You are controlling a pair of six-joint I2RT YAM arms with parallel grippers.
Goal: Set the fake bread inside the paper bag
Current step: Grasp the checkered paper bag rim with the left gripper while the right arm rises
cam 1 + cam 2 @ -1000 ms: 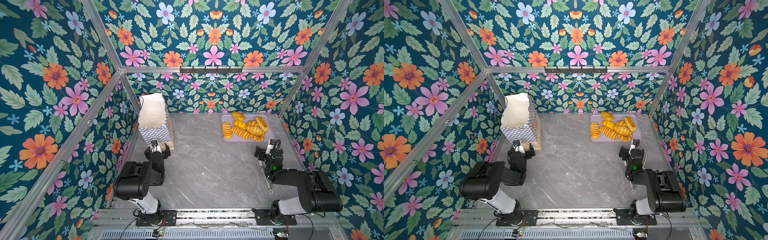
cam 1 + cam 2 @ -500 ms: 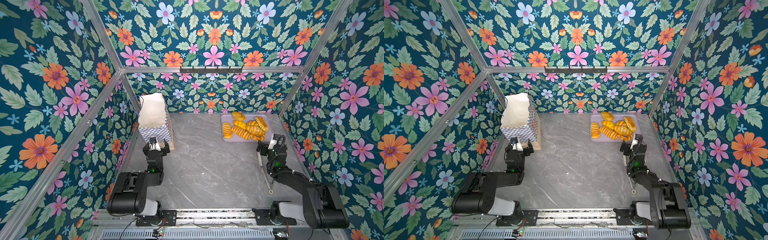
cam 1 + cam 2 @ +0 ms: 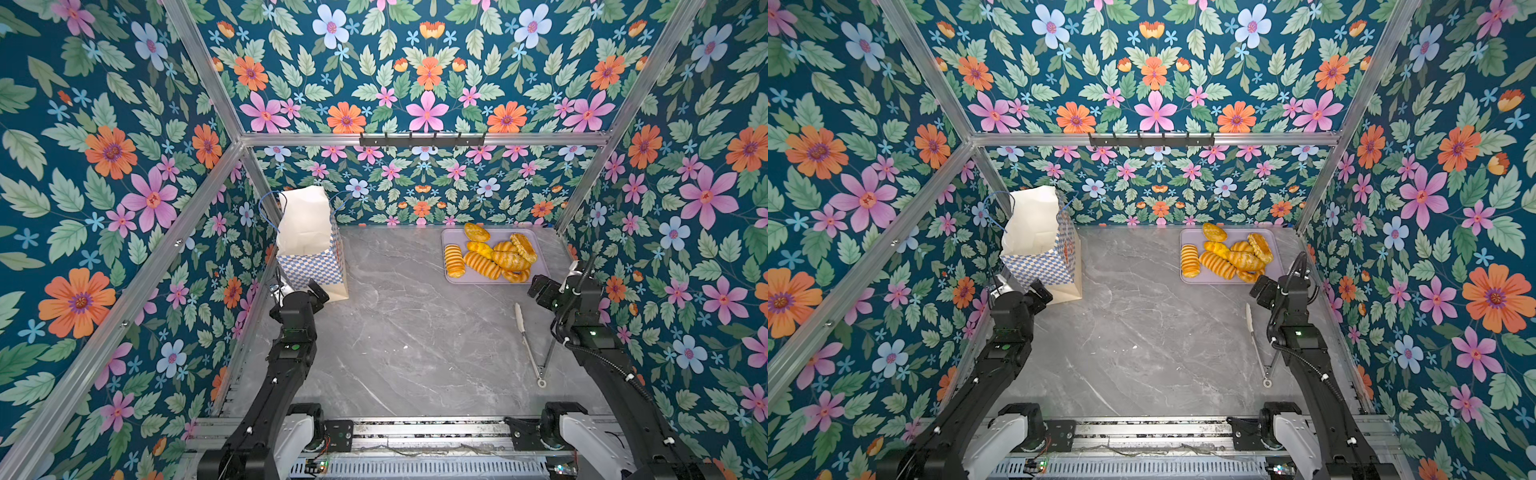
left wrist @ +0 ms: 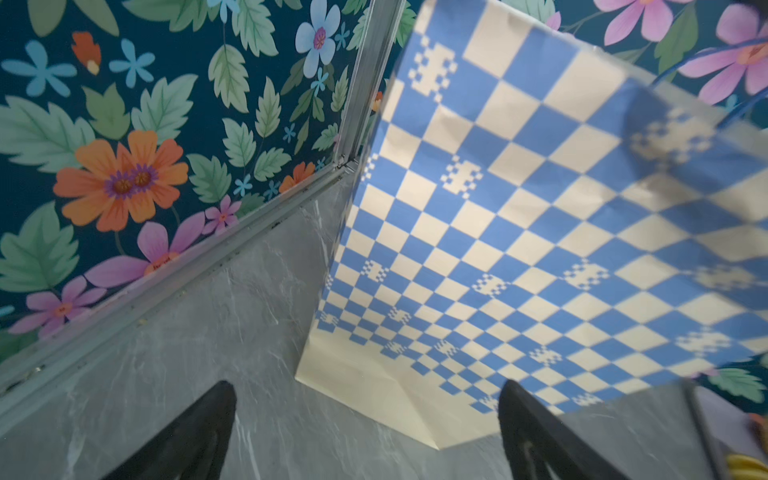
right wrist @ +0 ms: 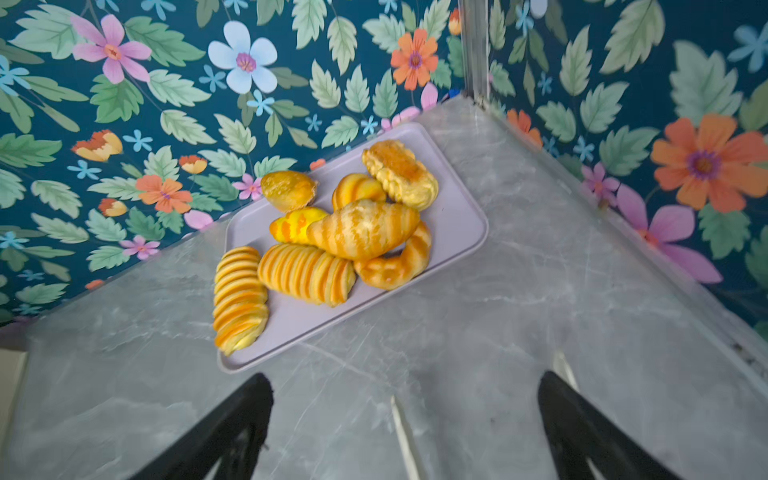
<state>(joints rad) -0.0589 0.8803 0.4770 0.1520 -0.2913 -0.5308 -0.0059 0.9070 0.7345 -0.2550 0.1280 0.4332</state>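
Bread [image 3: 490, 255] lies heaped on a lavender tray [image 3: 453, 237] at the far right in both top views. The paper bag [image 3: 309, 245] stands upright at the far left, well apart from it. In the left wrist view, the left gripper [image 4: 368, 388] has its fingers spread wide and empty, close before the bag's base. In the right wrist view, the right gripper [image 5: 405, 380] is likewise wide and empty, near the tray.

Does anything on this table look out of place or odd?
Only the tongs: they lie loose on the table beside the right arm, apart from the tray. The fake bread is all on the tray; nothing is spilled.
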